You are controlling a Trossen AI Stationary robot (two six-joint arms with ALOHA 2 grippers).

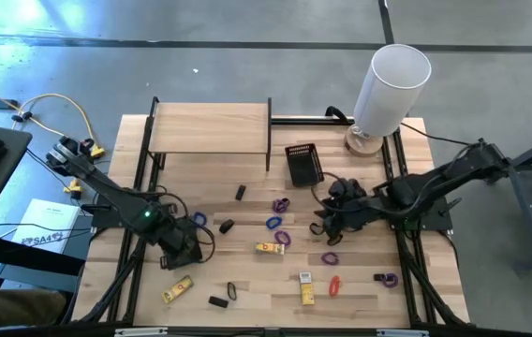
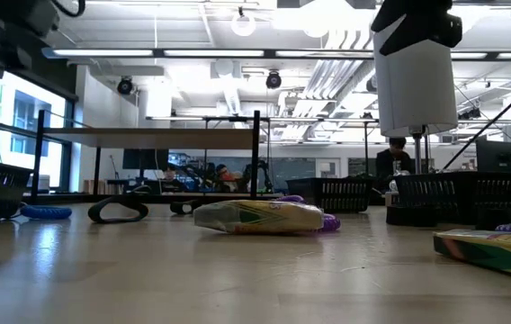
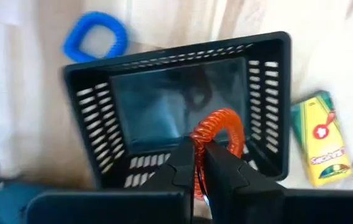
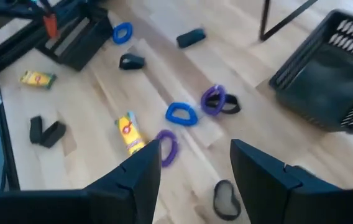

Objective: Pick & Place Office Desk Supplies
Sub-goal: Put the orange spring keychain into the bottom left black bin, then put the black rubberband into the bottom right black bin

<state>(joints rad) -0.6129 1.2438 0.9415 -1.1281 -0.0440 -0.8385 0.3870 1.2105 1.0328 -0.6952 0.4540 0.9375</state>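
- You can make out print on the yellow packet (image 3: 318,138) beside the black mesh tray (image 3: 270,93) in the left wrist view: a red-and-white round mark above a line of lettering, too blurred to read.
- You can see dark lettering on the white sheet (image 1: 43,227) off the table's left edge in the high view; it cannot be read.
- Nothing else carries text you can read.

Your left end effector (image 3: 199,163), dark, pinches an orange-red coiled loop (image 3: 219,132) over a black slotted tray (image 3: 176,106). Beside it lie a blue loop (image 3: 96,36) and a yellow packet (image 3: 320,138) on the pale wood surface (image 1: 247,290).
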